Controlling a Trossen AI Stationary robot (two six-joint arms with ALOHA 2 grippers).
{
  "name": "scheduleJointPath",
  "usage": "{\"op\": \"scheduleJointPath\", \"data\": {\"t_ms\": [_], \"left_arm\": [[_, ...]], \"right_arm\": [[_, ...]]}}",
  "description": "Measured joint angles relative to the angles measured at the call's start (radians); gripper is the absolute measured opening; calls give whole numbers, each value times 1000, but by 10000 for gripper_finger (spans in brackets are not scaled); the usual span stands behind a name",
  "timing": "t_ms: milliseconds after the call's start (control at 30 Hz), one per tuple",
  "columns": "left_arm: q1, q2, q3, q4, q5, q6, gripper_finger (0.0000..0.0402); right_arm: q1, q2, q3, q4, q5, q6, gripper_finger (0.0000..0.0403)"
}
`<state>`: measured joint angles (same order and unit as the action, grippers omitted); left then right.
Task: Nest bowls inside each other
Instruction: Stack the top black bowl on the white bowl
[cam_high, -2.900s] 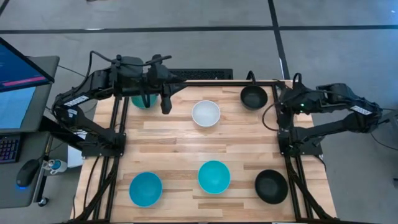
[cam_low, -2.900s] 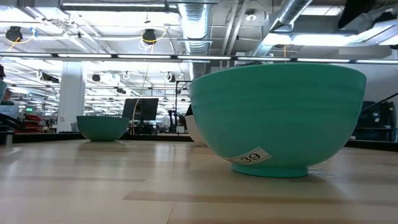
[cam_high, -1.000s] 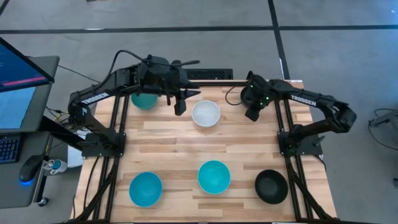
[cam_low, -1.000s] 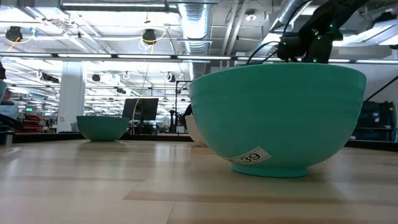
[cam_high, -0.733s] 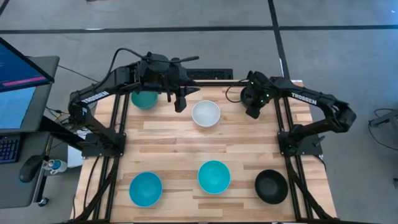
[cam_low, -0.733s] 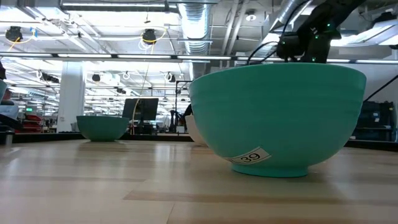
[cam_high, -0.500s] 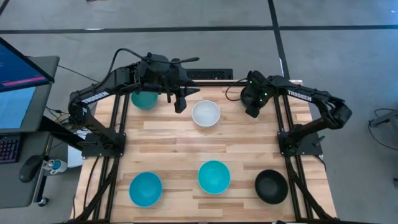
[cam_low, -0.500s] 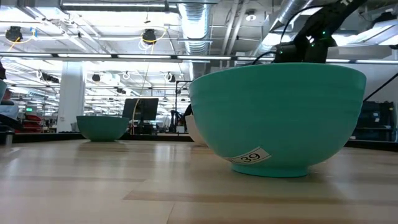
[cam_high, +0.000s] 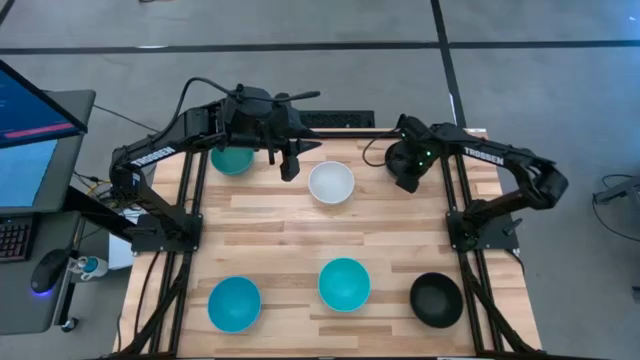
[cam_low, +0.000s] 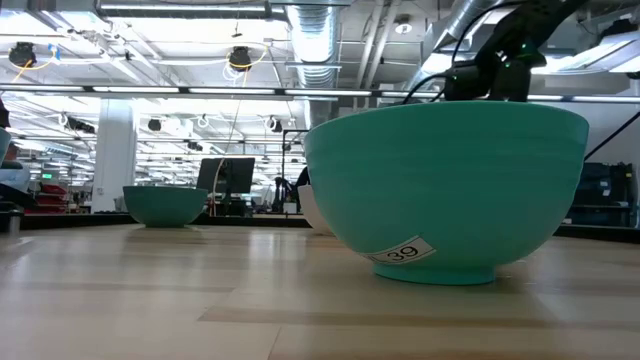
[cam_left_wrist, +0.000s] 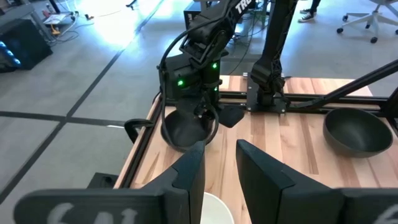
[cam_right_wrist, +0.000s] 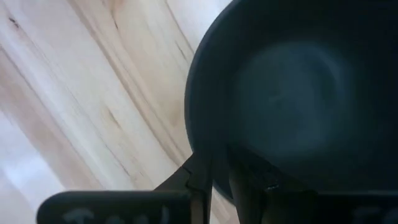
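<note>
Six bowls rest on their bases on the wooden table. The white bowl (cam_high: 331, 183) is far centre, and the dark teal-green bowl (cam_high: 231, 159) far left. Two turquoise bowls (cam_high: 234, 303) (cam_high: 344, 283) and one black bowl (cam_high: 436, 299) sit along the near edge. The other black bowl (cam_left_wrist: 186, 129) is at the far right corner, mostly hidden under my right gripper (cam_high: 405, 172), which is still part open over it. My left gripper (cam_high: 291, 168) hangs open just left of the white bowl, touching nothing. My right gripper (cam_right_wrist: 221, 180) is poised at the far black bowl's rim (cam_right_wrist: 214, 163), one finger (cam_right_wrist: 249, 183) inside the bowl and the other finger (cam_right_wrist: 198, 177) outside. It comes from above, pointing down. The bowl is still on the table.
In the low view the near turquoise bowl (cam_low: 450, 190) fills the foreground. Dark frame rails (cam_high: 465, 250) run along both table sides. A keyboard (cam_high: 335, 119) lies beyond the far edge. Bare wood (cam_high: 300, 235) stretches between the far and near rows of bowls.
My right gripper has moved left and down to the far black bowl. The bowls lie where they were.
</note>
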<state>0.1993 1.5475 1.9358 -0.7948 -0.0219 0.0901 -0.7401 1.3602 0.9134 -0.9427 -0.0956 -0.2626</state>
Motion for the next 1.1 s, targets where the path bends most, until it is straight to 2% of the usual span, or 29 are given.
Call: {"op": "scheduleJointPath", "data": {"t_ms": [333, 567, 700, 1100], "left_arm": [[0, 0, 0, 0, 0, -1, 84], [0, 0, 0, 0, 0, -5, 84], [0, 0, 0, 0, 0, -6, 84], [0, 0, 0, 0, 0, -7, 84]], "right_arm": [[52, 1, 0, -22, -44, 0, 70], [79, 1, 0, 28, -29, 0, 70], [72, 1, 0, 50, 42, -8, 70], [72, 2, 0, 38, -1, -7, 70]]}}
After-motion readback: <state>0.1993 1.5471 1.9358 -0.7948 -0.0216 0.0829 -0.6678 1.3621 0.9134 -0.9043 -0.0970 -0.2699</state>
